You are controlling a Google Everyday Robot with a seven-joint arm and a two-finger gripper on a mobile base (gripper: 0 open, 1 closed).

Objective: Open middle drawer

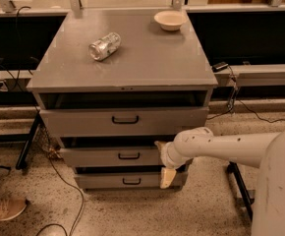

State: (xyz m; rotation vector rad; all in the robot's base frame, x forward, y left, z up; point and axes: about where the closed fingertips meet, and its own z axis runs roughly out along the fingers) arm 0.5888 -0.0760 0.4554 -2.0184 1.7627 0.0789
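The grey cabinet has three drawers. The middle drawer [103, 157] has a low grey front with a small black bar handle [128, 156] at its centre, and a dark gap shows above it. My gripper [163, 161] is in front of the right end of the middle drawer's front, to the right of the handle and not touching it. Its cream fingers are spread, one fingertip [158, 144] at the drawer's top edge and the other down by the bottom drawer. It holds nothing.
The top drawer [83, 122] has a taller front and a bigger black handle; the bottom drawer [103, 181] sits near the floor. A crushed can [104, 45] and a white bowl [170, 19] are on the cabinet top. A shoe [2, 209] and cables are at the left on the floor.
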